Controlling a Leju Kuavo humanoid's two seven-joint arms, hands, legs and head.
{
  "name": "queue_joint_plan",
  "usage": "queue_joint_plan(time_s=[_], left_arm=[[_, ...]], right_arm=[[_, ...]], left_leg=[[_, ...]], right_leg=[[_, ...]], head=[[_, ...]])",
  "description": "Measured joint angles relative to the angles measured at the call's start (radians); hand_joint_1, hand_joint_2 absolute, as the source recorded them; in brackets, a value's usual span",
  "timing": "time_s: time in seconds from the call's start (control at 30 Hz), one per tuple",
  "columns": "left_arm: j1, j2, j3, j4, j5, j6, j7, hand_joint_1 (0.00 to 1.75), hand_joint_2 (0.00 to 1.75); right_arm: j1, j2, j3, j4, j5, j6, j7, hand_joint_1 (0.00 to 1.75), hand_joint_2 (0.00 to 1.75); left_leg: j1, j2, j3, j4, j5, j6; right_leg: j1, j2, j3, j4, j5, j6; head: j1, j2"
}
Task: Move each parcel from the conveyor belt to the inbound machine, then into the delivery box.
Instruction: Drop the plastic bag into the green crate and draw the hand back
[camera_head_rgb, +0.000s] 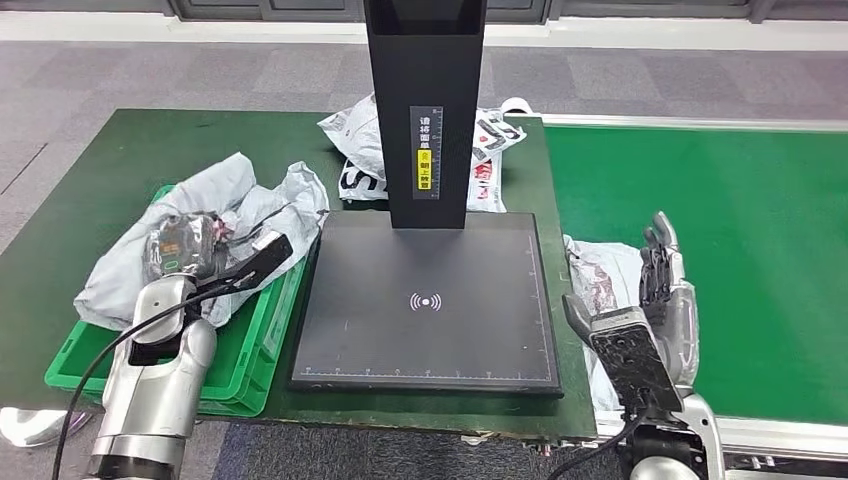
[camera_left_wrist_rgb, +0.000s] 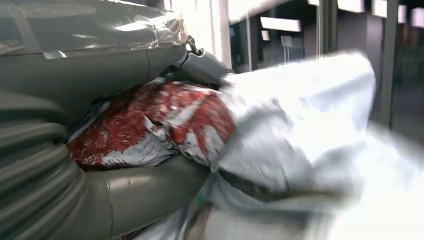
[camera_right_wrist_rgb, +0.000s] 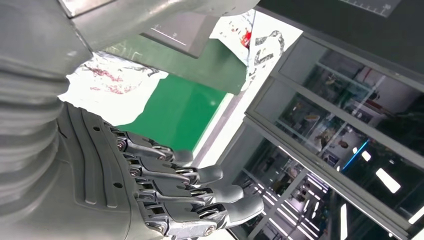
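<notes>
Two hands in play. Left hand (camera_head_rgb: 190, 262) sits over the green delivery box (camera_head_rgb: 250, 350) at the table's left end, closed around a crumpled parcel (camera_head_rgb: 185, 240); left wrist view shows that parcel (camera_left_wrist_rgb: 165, 125) with a red-and-white print squeezed between the thumb and the rest of the hand, grey-white bag film bunched around it. More grey bag material (camera_head_rgb: 250, 200) of the same parcel hangs in the air over the box. Right hand (camera_head_rgb: 665, 285) is beside the right edge of the inbound machine (camera_head_rgb: 430, 300), fingers (camera_right_wrist_rgb: 200, 175) stretched out straight, lying side by side, holding nothing; it stands upright at the edge of the green conveyor belt (camera_head_rgb: 720, 230). White parcel (camera_head_rgb: 600, 280) with reddish print lies between the machine's scan plate and that hand, just beside the hand; contact can't be made out. Scan plate is bare, wireless symbol in its middle. Another white parcel with black lettering (camera_head_rgb: 490, 150) lies behind the machine's black column (camera_head_rgb: 425, 100), partly hidden by it.
</notes>
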Motion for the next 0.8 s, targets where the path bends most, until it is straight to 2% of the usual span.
queue_joint_plan(time_s=[0.03,0.1,0.13,0.17,0.43,0.67,0.8], left_arm=[[-0.001,0.006,0.006,0.029,0.0,-0.016,-0.006,1.27,1.75],[0.0,0.012,0.016,0.071,-0.004,-0.048,-0.009,0.4,1.75],[0.002,0.015,0.02,0.083,-0.007,-0.059,-0.006,0.08,1.75],[0.005,0.017,0.024,0.092,-0.011,-0.069,-0.002,0.0,1.75],[0.024,0.019,0.059,0.086,-0.036,-0.068,0.074,0.0,1.75],[0.027,0.002,0.085,0.038,-0.036,-0.054,0.087,0.0,1.75],[0.03,-0.007,0.093,0.023,-0.032,-0.023,0.091,0.0,0.0]], right_arm=[[0.0,0.0,0.0,0.0,-0.001,-0.001,0.0,0.0,1.75],[0.0,0.0,0.0,0.0,-0.005,-0.004,0.001,0.0,1.75],[0.0,0.0,0.0,0.0,-0.008,-0.005,0.001,0.0,1.75],[0.0,0.0,0.0,0.0,-0.01,-0.007,0.001,0.0,1.75],[0.009,0.0,0.0,-0.004,-0.016,-0.008,0.007,0.0,1.75],[0.025,0.002,0.0,-0.018,-0.013,-0.008,0.012,0.0,1.75],[0.027,0.003,0.0,-0.023,-0.011,-0.008,0.014,0.0,1.75]], left_leg=[[0.0,0.0,0.0,0.0,0.0,0.0],[0.0,0.0,-0.001,0.0,0.0,0.0],[0.0,0.0,-0.001,0.0,0.0,0.0],[0.0,0.0,-0.002,0.0,-0.001,0.0],[0.0,0.0,-0.003,0.0,-0.001,0.0],[0.0,-0.001,-0.003,0.0,-0.001,0.0],[0.0,-0.001,-0.003,0.0,-0.001,0.0]], right_leg=[[0.0,0.0,0.0,0.0,0.0,0.0],[0.0,0.0,0.0,0.0,0.0,0.0],[0.0,0.0,-0.001,0.0,0.0,0.0],[0.0,0.0,-0.001,0.0,-0.001,0.0],[0.0,0.0,-0.002,0.0,-0.001,0.0],[0.0,-0.001,-0.002,0.0,-0.001,0.0],[0.0,-0.001,-0.002,0.0,-0.001,0.0]], head=[[0.0,0.0],[0.0,0.0],[0.0,0.0],[0.0,0.0],[0.0,0.0],[0.0,0.0],[0.0,0.0]])
